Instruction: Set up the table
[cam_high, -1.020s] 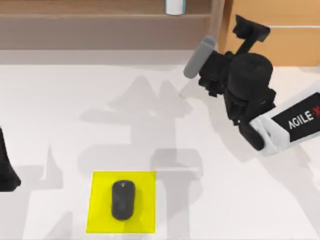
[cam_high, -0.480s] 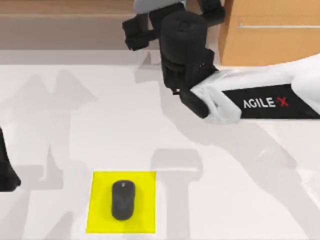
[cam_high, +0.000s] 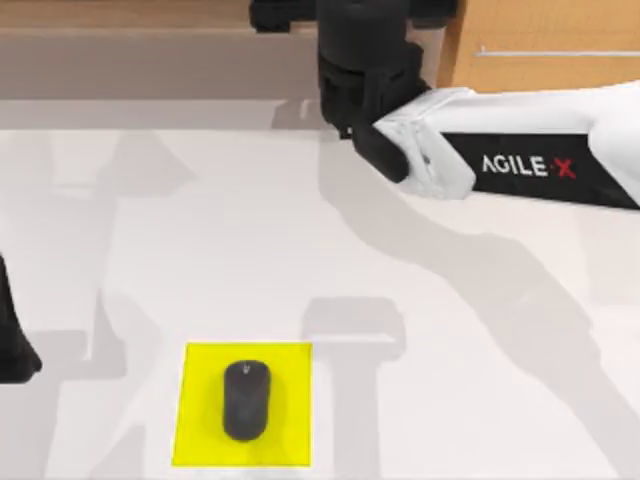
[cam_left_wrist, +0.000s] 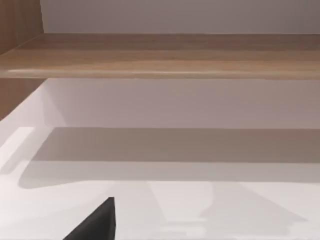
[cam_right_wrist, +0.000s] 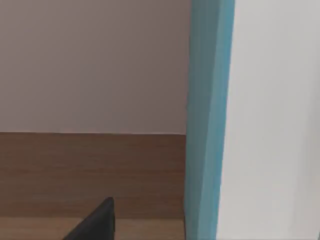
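Ahead, table (cam_high: 500, 350) mostly open (seemingly).

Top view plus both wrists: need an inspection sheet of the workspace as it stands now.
Surface: white table, bare apart from mat, mouse and arm shadows.
Job's things: black mouse on yellow mat, near front edge, left of centre.
Clutter: nothing seen.
Grippers: right arm reaches across to the shelf at the back; its wrist view shows a white and teal object close up on the wood. Left arm parked at left edge.
Cables: nothing seen.
Surroundings: wooden shelf along back, drawer cabinet back right.
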